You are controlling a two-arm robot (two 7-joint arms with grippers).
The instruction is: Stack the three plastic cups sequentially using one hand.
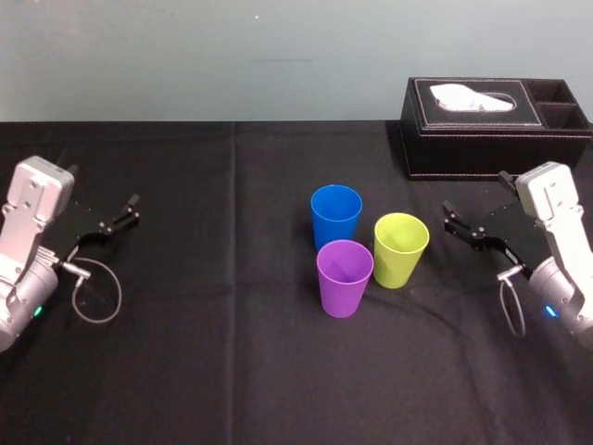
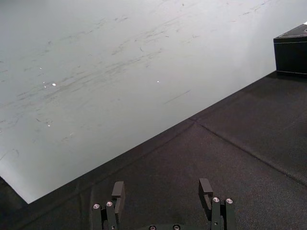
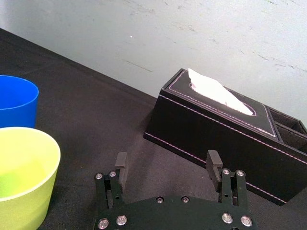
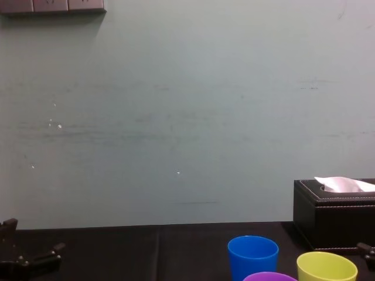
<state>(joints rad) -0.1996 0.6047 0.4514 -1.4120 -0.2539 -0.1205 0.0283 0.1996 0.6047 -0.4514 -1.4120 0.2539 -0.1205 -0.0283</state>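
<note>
Right gripper (image 1: 448,217): right-middle of the head view, low over the table (image 1: 232,371), pointing to the back, toward the box. Its jaws are spread and hold nothing; in the right wrist view the fingers (image 3: 121,165) stand wide apart over bare cloth.
Left gripper (image 1: 134,209): left-middle of the head view, well apart from the cups, jaws parted and empty. It looks parked.
Green cup (image 1: 400,248): just right of centre in the head view, upright, mouth up, the cup nearest the right gripper. It also sits at the lower left of the right wrist view.
Purple cup (image 1: 345,276): centre, slightly lower in the frame, upright, just beside the green cup. I cannot tell whether their rims touch.
Blue cup (image 1: 335,215): centre, above the purple cup in the frame, upright and close behind it.
Box (image 1: 482,130): upper right of the head view, a tissue poking from its top, apart from the cups and no part of the job.
Done so far: nothing, going by how things lie. All three cups stand singly on the cloth, none inside another.
Left to do: the whole stack — one cup lifted into a second, then that pair joined with the third.
Likely working hand: the right one, by my reading, since it is nearer the cups.
</note>
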